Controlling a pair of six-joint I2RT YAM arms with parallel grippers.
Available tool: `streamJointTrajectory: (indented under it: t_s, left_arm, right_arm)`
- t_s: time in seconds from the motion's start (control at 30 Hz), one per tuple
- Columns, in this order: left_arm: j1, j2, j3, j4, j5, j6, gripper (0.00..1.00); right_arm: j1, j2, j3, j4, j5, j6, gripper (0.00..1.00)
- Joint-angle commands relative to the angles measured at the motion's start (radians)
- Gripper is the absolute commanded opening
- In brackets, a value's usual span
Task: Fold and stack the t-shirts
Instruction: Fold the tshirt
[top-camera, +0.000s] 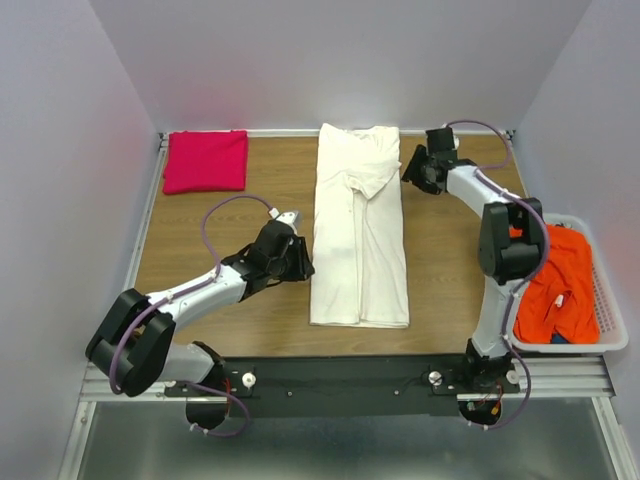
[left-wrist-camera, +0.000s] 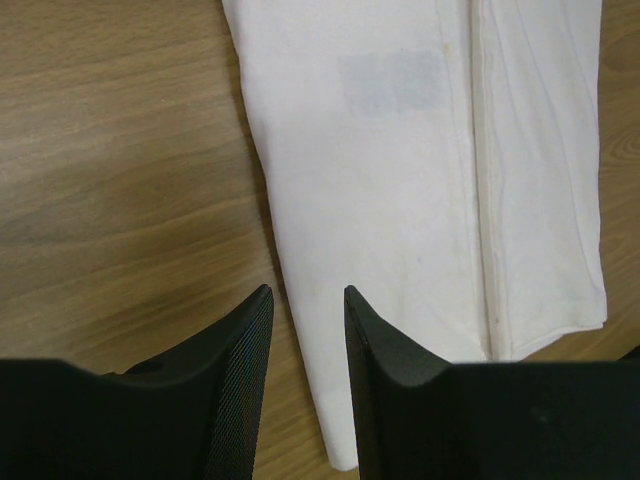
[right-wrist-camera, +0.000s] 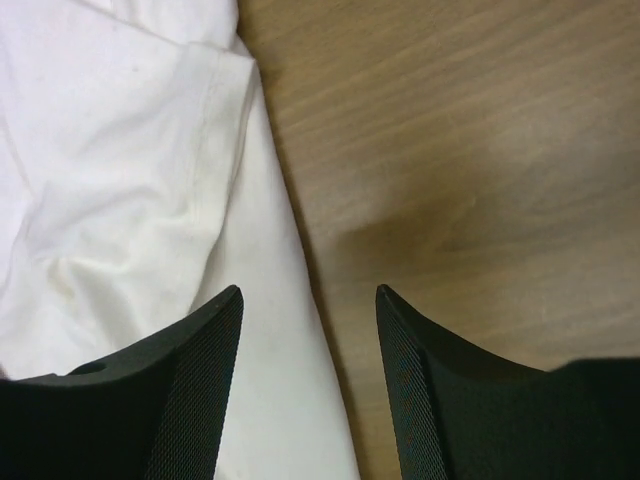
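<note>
A cream-white t-shirt (top-camera: 358, 230) lies folded into a long strip down the middle of the wooden table (top-camera: 450, 270), one sleeve turned in near its top. My left gripper (top-camera: 303, 264) is low at the strip's left edge. In the left wrist view it (left-wrist-camera: 306, 300) is open, its jaws straddling that edge of the cream shirt (left-wrist-camera: 400, 150) without pinching it. My right gripper (top-camera: 407, 172) is at the upper right edge. It (right-wrist-camera: 308, 295) is open over the edge of the cream cloth (right-wrist-camera: 120, 150). A magenta-pink t-shirt (top-camera: 205, 160) lies folded at the back left. An orange-red t-shirt (top-camera: 558, 285) sits crumpled in the basket.
The white plastic laundry basket (top-camera: 612, 310) stands at the table's right edge beside my right arm. White walls close in the back and both sides. A metal rail runs along the near edge by the arm bases.
</note>
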Motion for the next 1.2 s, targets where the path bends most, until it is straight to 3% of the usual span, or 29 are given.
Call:
streamJointTrajectory:
  t_s: [0.0,0.13,0.27,0.47,0.67,0.77,1.07,1.17]
  left_arm:
    - [-0.033,-0.059,-0.036,-0.078,0.031,-0.031,0.43]
    - [-0.085,-0.102,-0.047,-0.120,0.022,-0.076,0.43]
    - [-0.125,-0.103,-0.033,-0.131,0.006,-0.070,0.42]
    - [-0.175,-0.117,-0.071,-0.125,0.011,-0.088,0.39]
    - [-0.201,-0.154,-0.120,-0.150,0.008,-0.126,0.36]
    - [-0.204,-0.169,-0.142,-0.153,0.009,-0.143,0.35]
    - [-0.217,-0.188,-0.172,-0.164,-0.012,-0.189,0.35]
    - [-0.224,-0.175,-0.182,-0.153,-0.009,-0.205,0.38]
  right_arm:
    - [0.003,-0.210,-0.262,-0.042,-0.059,0.026,0.62]
    - [0.063,-0.498,-0.535,-0.041,-0.012,0.040,0.52]
    - [0.254,-0.699,-0.726,-0.038,0.074,0.109,0.51]
    - [0.526,-0.816,-0.881,-0.053,0.155,0.268,0.49]
    - [0.787,-0.756,-0.866,-0.103,0.249,0.394,0.49]
    - [0.864,-0.724,-0.852,-0.140,0.281,0.443,0.44]
    - [0.962,-0.643,-0.784,-0.220,0.353,0.500,0.40]
    - [0.974,-0.610,-0.781,-0.222,0.358,0.516,0.28]
